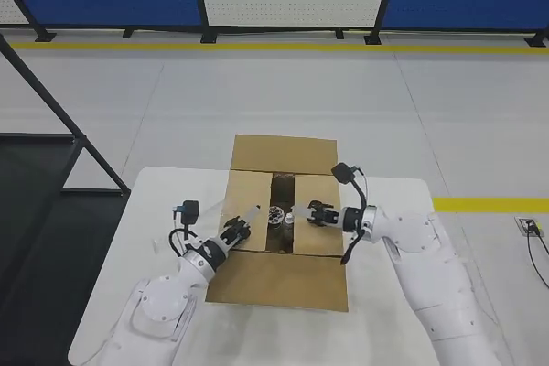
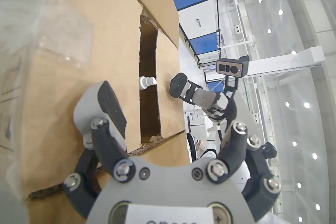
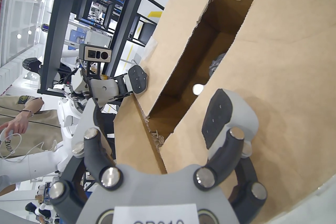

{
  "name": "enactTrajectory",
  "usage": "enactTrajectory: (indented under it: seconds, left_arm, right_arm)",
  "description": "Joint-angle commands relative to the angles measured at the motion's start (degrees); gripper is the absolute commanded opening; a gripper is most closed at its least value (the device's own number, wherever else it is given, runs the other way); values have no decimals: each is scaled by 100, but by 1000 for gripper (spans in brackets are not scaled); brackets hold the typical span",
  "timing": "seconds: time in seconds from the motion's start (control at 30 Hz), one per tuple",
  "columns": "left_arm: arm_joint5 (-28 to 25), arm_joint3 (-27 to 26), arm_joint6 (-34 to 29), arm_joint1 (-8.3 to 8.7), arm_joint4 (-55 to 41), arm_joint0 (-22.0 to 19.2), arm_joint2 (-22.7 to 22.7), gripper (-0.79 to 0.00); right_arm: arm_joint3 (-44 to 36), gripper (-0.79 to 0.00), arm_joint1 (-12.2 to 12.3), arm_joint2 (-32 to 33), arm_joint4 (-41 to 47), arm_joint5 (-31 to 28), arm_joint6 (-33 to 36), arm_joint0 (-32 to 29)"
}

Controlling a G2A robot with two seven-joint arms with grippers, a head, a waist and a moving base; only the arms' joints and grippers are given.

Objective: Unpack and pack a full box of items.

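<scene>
Two inner flaps of the cardboard box (image 1: 284,154), which sits in the middle of the white table (image 1: 393,197), lie almost shut and leave you only a narrow slot (image 1: 282,194) between them; they are what stands in the way of the contents. Through the slot you can see a white bottle cap (image 2: 147,82) and a dark round item (image 1: 275,216), both down inside the box. Clear tape (image 2: 65,33) clings to the box's outer side, and a black metal frame (image 1: 73,156) stands on the floor beside the table. Dark print on the box wall is too blurred to read, and the white sticker (image 2: 168,214) on the wrist plate is cut off at the edge. Your left gripper (image 1: 242,228) hovers over the left flap (image 1: 247,192) with its fingers spread and nothing held; your right gripper (image 1: 313,215) is over the right flap (image 1: 318,188), likewise spread wide and holding nothing.
</scene>
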Motion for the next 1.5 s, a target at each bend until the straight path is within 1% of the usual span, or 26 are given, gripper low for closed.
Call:
enactTrajectory:
  seconds: [0.0, 0.43, 0.63, 0.8, 0.87, 0.93, 1.17, 1.3, 1.37, 1.47]
  left_arm:
    - [14, 23, 17, -5, -10, -23, 22, 0]
    - [41, 95, 64, -14, -7, -58, 79, 0]
    - [-107, -170, 111, -3, -87, 26, -23, 0]
    - [-224, -491, 119, 21, -195, 162, -201, 0]
    - [-240, -632, 66, 36, -381, 245, -347, 0]
    - [-279, -778, 27, 61, -504, 365, -551, 0]
    - [-555, -1333, -267, 187, -935, 1075, -1568, 0]
    - [-644, -1502, -753, 259, -1174, 1380, -2025, 0]
    - [-650, -1501, -1075, 294, -1275, 1484, -2190, 0]
    - [-626, -1457, -1624, 351, -1423, 1607, -2397, 0]
  right_arm:
    - [-27, 0, 11, -66, -77, 26, -48, 0]
    - [-201, 0, 106, -209, 4, 19, -56, 15]
    - [-449, 0, 175, -24, 376, -63, -240, -126]
    - [-397, 0, 210, 91, 672, 41, -517, -118]
    - [-260, 0, 215, 136, 737, 181, -768, -69]
    - [-164, 0, 221, 157, 748, 309, -881, -28]
    - [-164, 0, 221, 157, 748, 309, -881, -28]
    - [-237, 0, 210, 78, 745, 380, -1007, -89]
    - [-105, 0, 180, -8, 773, 499, -1309, 5]
    - [458, 0, 124, -152, 632, 521, -1943, 390]
